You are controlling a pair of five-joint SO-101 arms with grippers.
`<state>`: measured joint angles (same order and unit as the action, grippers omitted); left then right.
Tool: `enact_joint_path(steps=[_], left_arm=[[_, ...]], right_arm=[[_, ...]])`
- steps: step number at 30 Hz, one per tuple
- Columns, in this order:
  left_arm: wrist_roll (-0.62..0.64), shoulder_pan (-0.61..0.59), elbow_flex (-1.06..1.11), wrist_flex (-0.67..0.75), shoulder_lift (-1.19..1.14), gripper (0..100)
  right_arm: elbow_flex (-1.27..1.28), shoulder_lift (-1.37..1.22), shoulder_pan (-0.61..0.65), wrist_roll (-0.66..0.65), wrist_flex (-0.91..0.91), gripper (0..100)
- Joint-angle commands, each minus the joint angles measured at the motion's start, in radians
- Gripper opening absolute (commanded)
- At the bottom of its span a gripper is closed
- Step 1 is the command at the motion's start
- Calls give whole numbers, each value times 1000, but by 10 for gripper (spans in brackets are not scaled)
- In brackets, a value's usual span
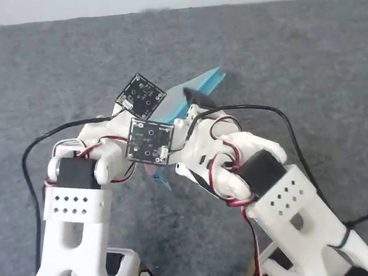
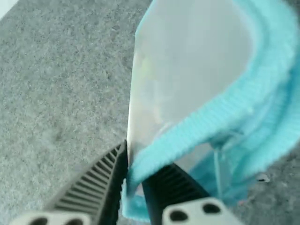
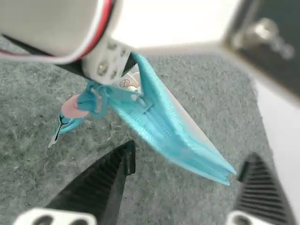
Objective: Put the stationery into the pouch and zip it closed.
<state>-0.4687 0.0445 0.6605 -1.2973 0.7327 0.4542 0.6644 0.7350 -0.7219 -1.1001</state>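
Grey, nubbly felt table [image 1: 306,48] lies beneath the turquoise cloth-trimmed, clear plastic pouch [image 2: 197,70], a flat wedge held up on edge. We see the left gripper [image 2: 133,161] pinching its woven zip edge between ribbed black fingers. The right gripper [image 3: 190,159] is spread wide, the pouch's pointed corner between its fingers, untouched

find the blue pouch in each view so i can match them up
High view: pouch pokes out beyond the two arms' wrists, near the picture's middle.
Left wrist view: pouch close up, its blue edge clamped in the left gripper.
Right wrist view: pouch held off the surface, ahead of the open right gripper.
Shared landmark: the grey mat beneath.
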Motion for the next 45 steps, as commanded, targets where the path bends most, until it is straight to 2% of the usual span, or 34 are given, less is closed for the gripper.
enact_joint_path(steps=[1, 7, 12, 18, 20, 25, 27, 32, 36, 40, 42, 45], left_arm=[[-40, -2, -42, -28, 6, 10], [-86, -2, -42, -71, 8, 10], [-86, -2, -39, -71, 6, 10], [-86, -2, -41, -71, 3, 10], [-86, -2, -41, -71, 3, 10], [-75, -2, -88, -64, 9, 12], [-3, -11, -157, -68, 15, 13], [150, -5, -306, -64, 127, 13], [236, -11, -320, -64, 206, 14], [345, -12, -325, -55, 276, 110], [351, -11, -317, -29, 308, 161], [310, -3, -269, -12, 302, 113]], right_arm=[[-37, -18, 7, -15, 30, 298], [-54, -27, 33, -55, 24, 292], [-57, -27, 35, -74, 19, 173], [-55, -27, 35, -63, 19, 91], [-55, -27, 35, -29, 24, 8], [-57, -27, 2, 123, 24, 8], [-58, -27, -50, 203, 25, 7], [-86, -25, -196, 308, 18, 7], [-127, -25, -237, 339, -22, 7], [-155, -25, -239, 341, -65, 7], [-152, -25, -237, 341, -62, 7], [-152, -24, -243, 341, -64, 7]])
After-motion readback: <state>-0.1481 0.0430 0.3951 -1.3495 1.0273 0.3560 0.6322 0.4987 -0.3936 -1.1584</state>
